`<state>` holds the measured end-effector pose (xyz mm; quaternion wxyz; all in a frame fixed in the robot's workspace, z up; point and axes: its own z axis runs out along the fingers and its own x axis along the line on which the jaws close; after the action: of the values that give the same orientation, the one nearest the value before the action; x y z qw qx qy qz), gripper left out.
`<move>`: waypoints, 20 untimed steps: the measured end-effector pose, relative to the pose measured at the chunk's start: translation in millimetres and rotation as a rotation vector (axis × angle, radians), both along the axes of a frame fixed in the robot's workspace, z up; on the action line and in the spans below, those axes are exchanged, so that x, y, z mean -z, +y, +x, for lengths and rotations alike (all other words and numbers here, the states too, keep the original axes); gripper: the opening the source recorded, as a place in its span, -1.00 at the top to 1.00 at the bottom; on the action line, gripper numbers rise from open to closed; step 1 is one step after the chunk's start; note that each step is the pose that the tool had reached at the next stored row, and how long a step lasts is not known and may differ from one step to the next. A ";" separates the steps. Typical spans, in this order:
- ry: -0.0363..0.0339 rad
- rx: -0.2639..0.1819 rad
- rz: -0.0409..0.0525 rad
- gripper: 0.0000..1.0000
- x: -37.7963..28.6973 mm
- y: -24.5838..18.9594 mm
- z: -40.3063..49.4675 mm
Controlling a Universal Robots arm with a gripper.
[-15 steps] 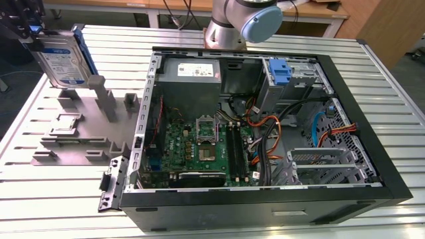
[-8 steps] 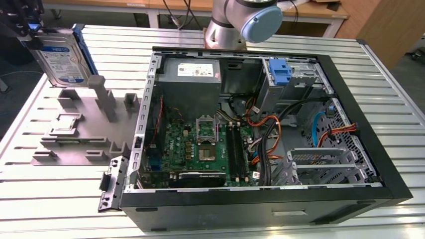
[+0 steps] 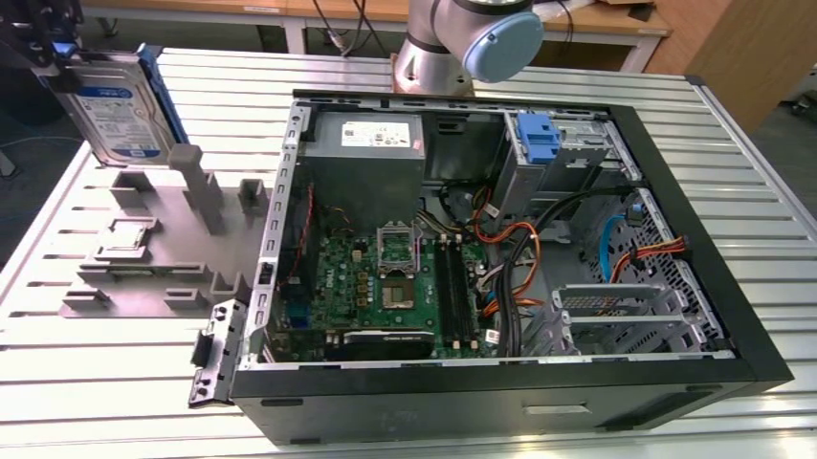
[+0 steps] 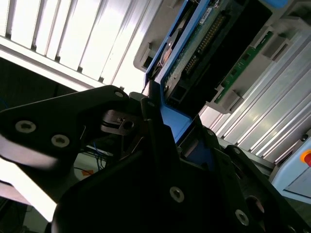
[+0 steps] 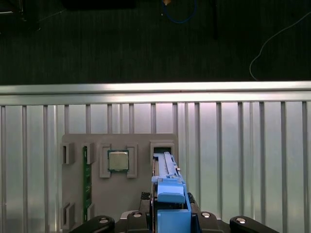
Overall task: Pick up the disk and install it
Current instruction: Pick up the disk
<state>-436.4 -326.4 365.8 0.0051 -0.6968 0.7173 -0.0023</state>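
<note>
One disk [image 3: 118, 107] is pinched in the pincer [image 5: 170, 219], whose jaws press on its two flat faces. It hangs on edge in the air, clear of everything. Below the pincer, a grey fixture tray [image 5: 126, 194] rests on the ribbed metal surface [image 5: 243, 145] and holds a processor chip [image 5: 118, 160] and a green memory stick [image 5: 86, 177]. Farther off to the side lies the open computer case [image 3: 447, 406].

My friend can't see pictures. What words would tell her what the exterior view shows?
A robot gripper holds the disk raised at the exterior view's left, above a grey holder tray on a slatted metal table. Beside it lies an open computer case with its green motherboard showing.
</note>
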 end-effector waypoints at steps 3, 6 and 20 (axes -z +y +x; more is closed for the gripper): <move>0.0000 0.000 0.0000 0.26 -0.8 0.0 0.0; 0.0002 0.000 -0.0001 0.26 -1.9 0.0 0.0; 0.0001 0.000 0.0000 0.26 -6.1 0.0 0.0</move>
<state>-436.4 -326.4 371.9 0.0051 -0.6968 0.7172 -0.0023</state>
